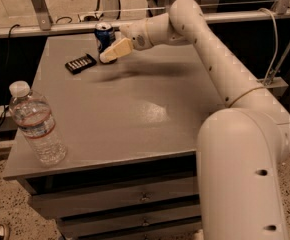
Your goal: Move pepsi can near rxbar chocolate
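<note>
The pepsi can [104, 34] is blue with a silver top and stands upright at the far edge of the grey table [135, 114]. My gripper [112, 51] reaches in from the right and is open at the can. Its pale near finger [117, 49] crosses the can's lower half and hides its base. The rxbar chocolate [80, 63] is a flat dark bar with a row of pale markings. It lies on the table just left of and nearer than the can, about a can's width away.
A clear plastic water bottle [36, 125] with a white cap stands at the table's near left corner. A metal rail [60, 30] runs behind the far edge. My arm [220, 69] spans the table's right side. Drawers sit under the tabletop.
</note>
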